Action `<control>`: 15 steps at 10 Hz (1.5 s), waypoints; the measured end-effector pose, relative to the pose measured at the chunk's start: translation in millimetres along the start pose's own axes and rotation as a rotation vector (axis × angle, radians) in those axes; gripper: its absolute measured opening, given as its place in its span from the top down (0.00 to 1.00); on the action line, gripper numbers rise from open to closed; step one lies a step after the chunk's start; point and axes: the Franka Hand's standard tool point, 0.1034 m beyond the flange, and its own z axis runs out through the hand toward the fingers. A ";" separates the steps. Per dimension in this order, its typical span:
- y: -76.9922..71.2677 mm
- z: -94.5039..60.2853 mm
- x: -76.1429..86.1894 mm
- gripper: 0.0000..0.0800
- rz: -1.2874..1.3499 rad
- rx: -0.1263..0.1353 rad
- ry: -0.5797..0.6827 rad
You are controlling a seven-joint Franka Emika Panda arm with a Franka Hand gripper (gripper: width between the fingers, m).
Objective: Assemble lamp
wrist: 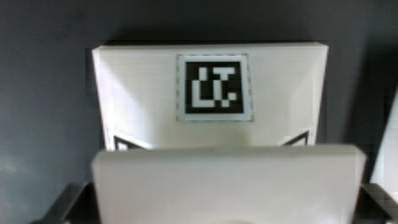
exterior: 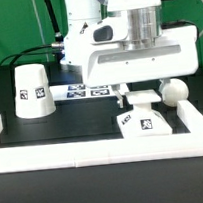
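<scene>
Checking in from the remote desk: the gripper hangs right over the base, which sits near the front of the black table. The wrist view mostly shows the base's tag, and I honestly can't tell if the fingers are clamped on it or just straddling it. The bulb is just beside the base on the exterior view's right. The shade stands upright, well apart on the left.

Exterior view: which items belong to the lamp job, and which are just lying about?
Lamp job:
- shade
- base, under the arm
- bulb, beside the base

Not part of it:
- marker board
- white edge rail along the table front
</scene>
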 end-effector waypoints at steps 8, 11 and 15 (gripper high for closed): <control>-25.3 2.3 45.2 0.33 0.003 0.017 0.053; -27.5 2.5 51.3 0.33 0.051 0.019 0.045; -29.0 1.9 39.6 0.15 0.035 0.019 0.042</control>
